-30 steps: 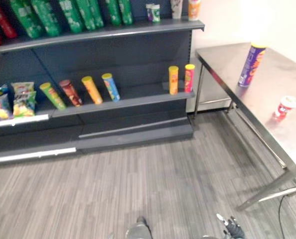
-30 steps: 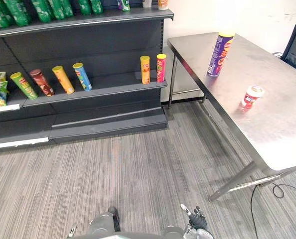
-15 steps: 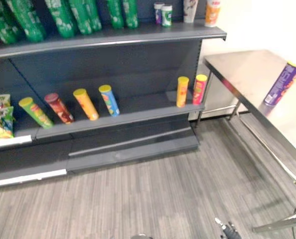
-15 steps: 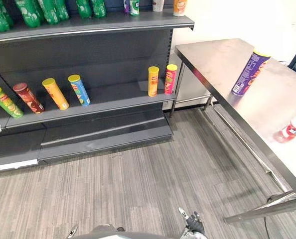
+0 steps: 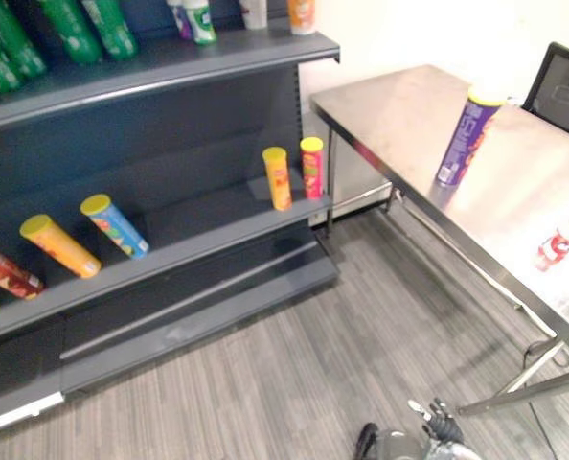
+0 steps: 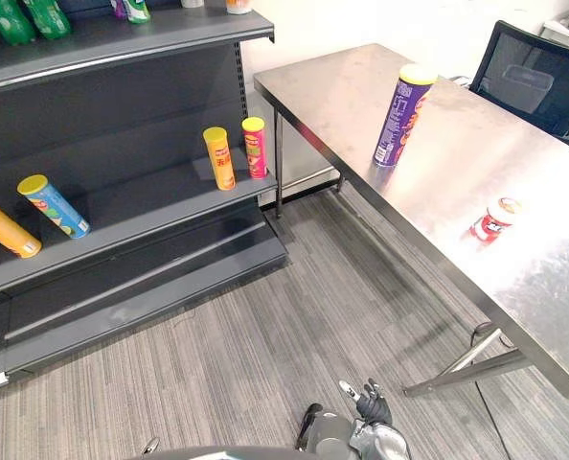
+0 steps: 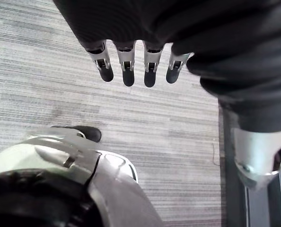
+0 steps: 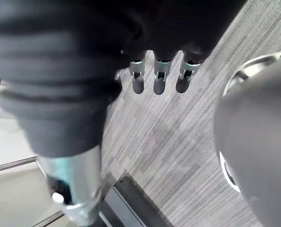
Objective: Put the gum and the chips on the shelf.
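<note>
Right eye view looks down on a steel desk (image 6: 332, 86) on the robot's right and a dark shelf (image 6: 141, 206) on its left, with grey striped floor (image 6: 265, 326) between them. Both of the task's things are on the desk. The chips (image 6: 400, 115) are a tall purple can with a yellow lid, standing upright towards the desk's far end. The gum (image 6: 493, 219), a small red-and-white tub, sits nearer the robot and well apart from the can. On the shelf's middle board an orange can (image 6: 217, 158) and a pink can (image 6: 255, 148) stand upright just beside each other at the end nearest the desk. Further along, a blue can (image 6: 53, 205) and another orange one (image 6: 2, 227) stand upright too. Green bottles (image 5: 107, 27) line the board above. A black chair (image 6: 538, 81) stands behind the desk's far side. The right hand (image 6: 369, 402) shows low at the bottom edge, over the floor and far from the desk. In its own wrist view its fingers (image 8: 160, 78) hang relaxed and apart — empty. The left hand (image 7: 126, 64) hangs likewise in the left wrist view, its fingers loose in a row above the floor and holding nothing.
</note>
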Available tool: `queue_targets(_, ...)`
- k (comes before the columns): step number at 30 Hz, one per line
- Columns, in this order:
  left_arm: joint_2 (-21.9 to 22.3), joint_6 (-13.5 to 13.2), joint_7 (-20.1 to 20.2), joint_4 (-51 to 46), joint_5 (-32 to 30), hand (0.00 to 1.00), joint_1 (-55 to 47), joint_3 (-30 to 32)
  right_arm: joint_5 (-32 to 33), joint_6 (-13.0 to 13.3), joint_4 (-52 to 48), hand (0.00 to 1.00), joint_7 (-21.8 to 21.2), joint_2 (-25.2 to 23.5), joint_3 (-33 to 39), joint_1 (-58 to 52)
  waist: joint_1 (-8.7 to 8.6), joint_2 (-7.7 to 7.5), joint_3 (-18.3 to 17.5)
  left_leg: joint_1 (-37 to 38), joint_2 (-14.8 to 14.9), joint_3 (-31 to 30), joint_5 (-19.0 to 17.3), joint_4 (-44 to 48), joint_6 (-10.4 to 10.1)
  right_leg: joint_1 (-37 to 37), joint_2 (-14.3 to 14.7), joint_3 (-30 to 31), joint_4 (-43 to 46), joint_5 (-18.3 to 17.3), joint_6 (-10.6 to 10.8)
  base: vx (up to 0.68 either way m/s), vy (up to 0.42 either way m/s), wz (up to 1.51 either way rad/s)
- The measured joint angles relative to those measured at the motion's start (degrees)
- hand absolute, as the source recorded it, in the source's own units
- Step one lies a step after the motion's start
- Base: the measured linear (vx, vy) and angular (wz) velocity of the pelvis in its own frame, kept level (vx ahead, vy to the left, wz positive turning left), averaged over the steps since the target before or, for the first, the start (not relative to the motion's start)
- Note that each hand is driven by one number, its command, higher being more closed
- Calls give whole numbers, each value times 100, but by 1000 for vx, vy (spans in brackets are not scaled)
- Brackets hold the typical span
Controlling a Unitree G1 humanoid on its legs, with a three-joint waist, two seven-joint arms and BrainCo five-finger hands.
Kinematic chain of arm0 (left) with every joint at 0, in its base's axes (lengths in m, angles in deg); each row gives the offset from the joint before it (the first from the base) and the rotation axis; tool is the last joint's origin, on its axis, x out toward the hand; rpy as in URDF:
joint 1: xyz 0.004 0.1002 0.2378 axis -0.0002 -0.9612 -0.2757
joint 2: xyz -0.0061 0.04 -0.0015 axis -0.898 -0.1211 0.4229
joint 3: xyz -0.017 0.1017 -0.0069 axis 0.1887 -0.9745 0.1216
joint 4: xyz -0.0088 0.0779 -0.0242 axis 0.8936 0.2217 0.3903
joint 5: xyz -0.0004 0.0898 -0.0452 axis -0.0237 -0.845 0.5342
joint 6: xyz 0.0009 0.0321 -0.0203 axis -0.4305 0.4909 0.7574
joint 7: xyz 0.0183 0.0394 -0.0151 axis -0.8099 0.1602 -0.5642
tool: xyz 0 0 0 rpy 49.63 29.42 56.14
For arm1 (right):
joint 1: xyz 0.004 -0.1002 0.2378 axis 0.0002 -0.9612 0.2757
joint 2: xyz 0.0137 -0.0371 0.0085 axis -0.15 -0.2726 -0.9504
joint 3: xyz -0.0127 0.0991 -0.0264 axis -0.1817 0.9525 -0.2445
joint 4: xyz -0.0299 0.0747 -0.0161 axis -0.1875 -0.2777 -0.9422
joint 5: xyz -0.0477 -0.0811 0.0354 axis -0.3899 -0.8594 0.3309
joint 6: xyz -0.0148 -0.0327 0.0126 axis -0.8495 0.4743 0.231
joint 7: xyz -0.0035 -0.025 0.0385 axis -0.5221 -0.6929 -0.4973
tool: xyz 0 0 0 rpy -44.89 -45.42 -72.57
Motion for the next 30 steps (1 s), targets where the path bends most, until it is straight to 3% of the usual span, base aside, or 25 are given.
queue_targets(6,-44,17,-38,8,-4,0,67,-69,17,-85,0,0,46,78,-191,-34,19,-13,-15,-206,191,-9,-274,41,-174,265,340,-181,-955,368,7,-56,16,6)
queue_targets(15,-15,11,-19,55,-1,0,155,-470,30,-197,16,0,379,141,51,-71,-5,253,-54,-239,-16,28,-231,115,-139,463,369,-4,-1709,921,11,33,92,-11)
queue_targets(19,-34,13,38,62,-1,0,204,-593,81,-196,53,0,491,101,320,-75,-21,287,-29,-137,-57,125,-230,121,-142,510,347,77,-1689,984,29,13,101,-12)
queue_targets(25,-221,22,71,99,-12,0,438,-802,298,-161,59,0,588,33,715,-47,-152,92,169,-49,-202,703,-239,249,-157,-402,-42,135,-83,417,-69,-57,22,-46)
queue_targets(27,-296,20,71,115,17,0,496,-801,289,-167,68,0,608,-50,853,-60,-156,-37,257,62,-293,1016,-333,246,-267,-616,-177,-109,189,48,-244,-64,-50,-75)
queue_targets(30,-322,19,67,177,18,0,564,-847,241,-174,125,0,633,-125,1137,-145,-333,-20,314,140,-195,1162,-464,212,-293,-767,-311,-440,696,-416,-284,27,-105,-34)
